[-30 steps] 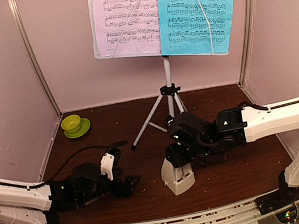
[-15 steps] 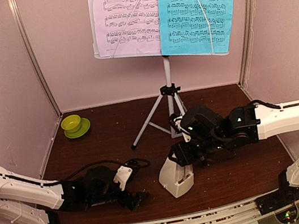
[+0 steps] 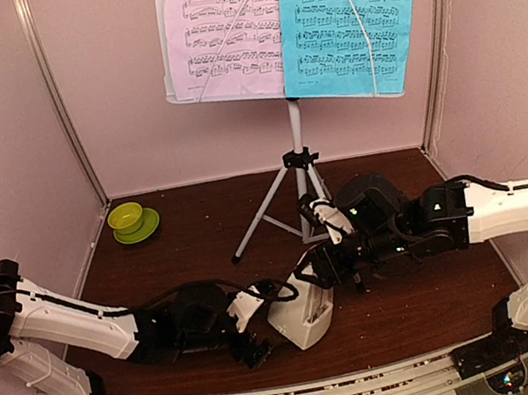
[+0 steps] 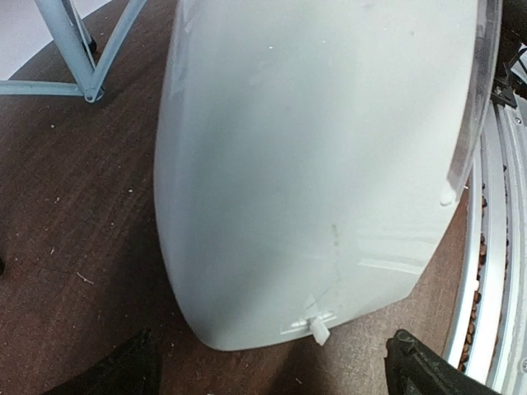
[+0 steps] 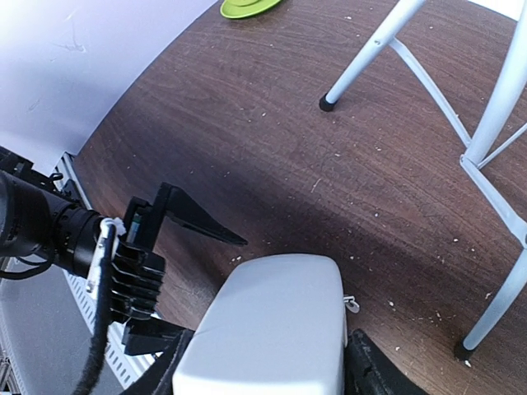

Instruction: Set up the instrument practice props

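Metronome (image 3: 299,313), small white plastic pyramid, tilted on dark brown tabletop (image 3: 414,304) near front edge, top clamped by right gripper (image 5: 268,372), evidently steadying it, with left gripper (image 4: 272,366) spread wide about its base, likely for cover removal.

white metronome (image 3: 300,318), lilac page (image 3: 221,32), cyan page (image 3: 350,16), lime-green bowl (image 3: 126,216), dark brown table (image 3: 200,239)

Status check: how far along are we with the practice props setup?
Done: the music stand stands on its tripod with the lilac page and cyan page on it. In hand: the right gripper clamps the top of the tilted metronome, while the open left gripper faces its lower side. Left: taking off the front cover, which appears to be on, and setting the metronome upright.
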`<state>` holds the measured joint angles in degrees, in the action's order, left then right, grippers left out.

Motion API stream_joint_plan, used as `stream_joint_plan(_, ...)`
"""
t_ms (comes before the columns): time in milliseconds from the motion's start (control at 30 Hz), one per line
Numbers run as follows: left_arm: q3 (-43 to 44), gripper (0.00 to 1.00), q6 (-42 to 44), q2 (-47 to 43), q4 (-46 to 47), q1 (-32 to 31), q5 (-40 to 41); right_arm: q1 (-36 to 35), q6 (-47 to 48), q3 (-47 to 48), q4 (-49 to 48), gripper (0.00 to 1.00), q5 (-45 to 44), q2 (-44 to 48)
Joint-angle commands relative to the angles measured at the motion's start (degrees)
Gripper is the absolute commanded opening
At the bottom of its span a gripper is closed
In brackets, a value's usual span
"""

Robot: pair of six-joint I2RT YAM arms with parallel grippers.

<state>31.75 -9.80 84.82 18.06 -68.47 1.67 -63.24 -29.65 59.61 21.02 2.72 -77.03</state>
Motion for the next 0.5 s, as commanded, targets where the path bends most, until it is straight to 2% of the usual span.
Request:
stream_joint_plan(0,2.2,0.93,1.4,1.6,3.3,-0.4,-2.0,0.1,0.7,0.1,-7.2,0.11,1.7,3.0)
stream_joint_plan(167,2.9,0.79,1.2,3.0,3.3,-0.4,-2.1,0.1,0.4,-0.2,-7.8,0.11,2.3,3.5)
stream_joint_plan(333,2.7,0.54,0.9,3.2,3.4,-0.4,-0.8,0.1,-0.1,-0.8,-8.5,0.09,2.3,4.1)
stream_joint_plan(467,1.3,0.52,0.3,1.8,4.2,-0.3,1.2,0.1,-0.6,-0.4,-8.2,0.08,0.6,4.3)
